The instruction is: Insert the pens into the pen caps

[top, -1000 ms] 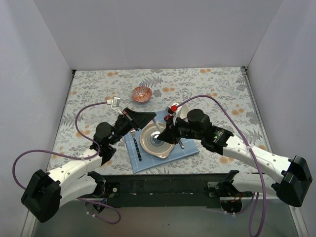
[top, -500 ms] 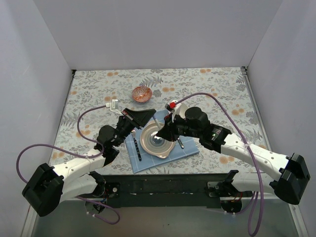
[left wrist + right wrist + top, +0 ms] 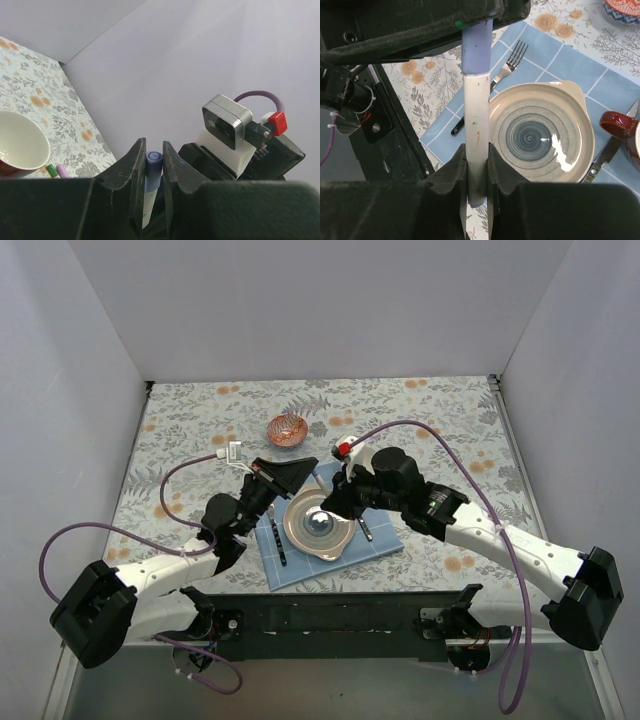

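White pen (image 3: 476, 115) hangs in the air over the floral table (image 3: 450, 410), bridged between the two grippers. The wrist cameras show it best, because from above the meeting wrists cover part of it. On the table's near half lies a blue checked placemat (image 3: 300, 568), and on that a beige ringed plate (image 3: 296, 538). An orange bowl (image 3: 287, 429) sits off the mat at the plate's 12 o'clock, a dark-handled fork (image 3: 279, 545) at its 9 o'clock and a knife (image 3: 366, 530) at its 3 o'clock. The left gripper (image 3: 154, 150) is closed on a lavender cap (image 3: 154, 159), whose round end stands up between the fingers in its own camera. The right wrist view shows the join: there the right gripper (image 3: 476, 155), at 6 o'clock, is clamped on the lower barrel of the white pen. The barrel runs straight to 12 o'clock and the cap's rim sits flush against it; how deep the pen reaches inside cannot be told. A red mug (image 3: 616, 125) shows at that view's 3 o'clock edge. Only the left wrist view catches the green-ended pen (image 3: 51, 170) and the pink pen (image 3: 63, 171), just their ends, side by side at its 8 o'clock, beside the mug.
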